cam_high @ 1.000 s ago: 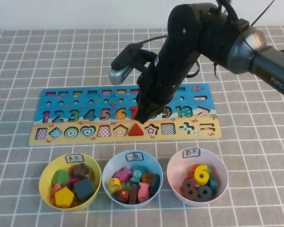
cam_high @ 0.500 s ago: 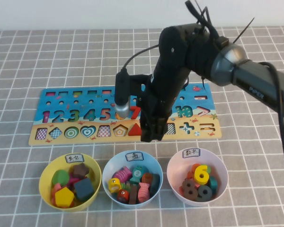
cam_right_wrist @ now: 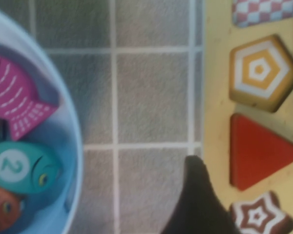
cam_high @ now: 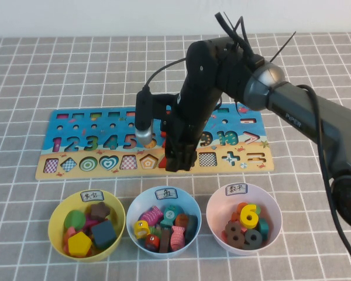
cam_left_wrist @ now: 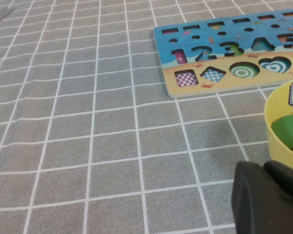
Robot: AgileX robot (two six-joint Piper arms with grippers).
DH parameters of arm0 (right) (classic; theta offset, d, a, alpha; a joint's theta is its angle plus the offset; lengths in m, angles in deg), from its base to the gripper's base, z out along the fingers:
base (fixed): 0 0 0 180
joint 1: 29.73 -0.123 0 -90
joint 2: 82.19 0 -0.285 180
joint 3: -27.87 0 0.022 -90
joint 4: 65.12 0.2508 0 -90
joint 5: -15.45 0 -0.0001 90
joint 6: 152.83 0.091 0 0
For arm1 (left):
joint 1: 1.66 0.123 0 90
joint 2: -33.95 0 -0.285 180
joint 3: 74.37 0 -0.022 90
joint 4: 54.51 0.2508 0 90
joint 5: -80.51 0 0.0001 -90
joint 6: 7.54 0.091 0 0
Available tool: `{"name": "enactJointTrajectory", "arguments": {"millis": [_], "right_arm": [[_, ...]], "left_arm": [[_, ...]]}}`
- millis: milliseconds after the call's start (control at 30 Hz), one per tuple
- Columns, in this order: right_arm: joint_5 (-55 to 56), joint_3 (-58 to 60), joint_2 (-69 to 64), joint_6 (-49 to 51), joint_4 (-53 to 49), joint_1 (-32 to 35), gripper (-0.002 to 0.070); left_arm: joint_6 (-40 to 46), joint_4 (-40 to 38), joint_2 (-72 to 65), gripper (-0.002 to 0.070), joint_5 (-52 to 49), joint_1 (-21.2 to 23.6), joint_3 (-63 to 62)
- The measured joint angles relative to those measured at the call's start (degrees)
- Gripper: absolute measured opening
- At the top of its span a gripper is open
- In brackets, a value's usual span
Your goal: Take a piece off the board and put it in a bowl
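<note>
Progress looks early: the red triangle piece [cam_right_wrist: 259, 152] sits seated in its cutout on the board [cam_high: 76, 171], between the pentagon recess [cam_right_wrist: 260, 72] and the star recess [cam_right_wrist: 259, 217], so nothing has been lifted yet. Taking the board as reference and going left to right: the left claw [cam_left_wrist: 268, 200] hangs low over the desk [cam_left_wrist: 88, 122] off the board's left end, just beside the yellow bowl [cam_high: 58, 243]; only its dark tip shows, so I cannot tell whether its fingers are apart or together. The yellow bowl itself stands in front of the board's left part and already holds several shape blocks. Next to it come the light blue bowl [cam_high: 134, 208] and the pale pink bowl [cam_high: 269, 202]. The right claw [cam_high: 178, 165] is down over the board's front edge, right at the triangle, with its fingers spread wide and gripping nothing; one dark fingertip [cam_right_wrist: 198, 195] appears to be just beside the piece, though contact is hard to judge. Left to do: pinch, lift, carry to the yellow bowl, release.
</note>
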Motion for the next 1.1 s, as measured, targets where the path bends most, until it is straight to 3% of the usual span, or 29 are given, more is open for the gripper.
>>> {"name": "enactJointTrajectory", "arguments": {"millis": [1100], "right_arm": [[0.0,-3.7,-4.3,0.0,3.1,0.5,0.0393]], "left_arm": [[0.0,0.0,0.0,0.0000,0.0,0.0,0.0]]}}
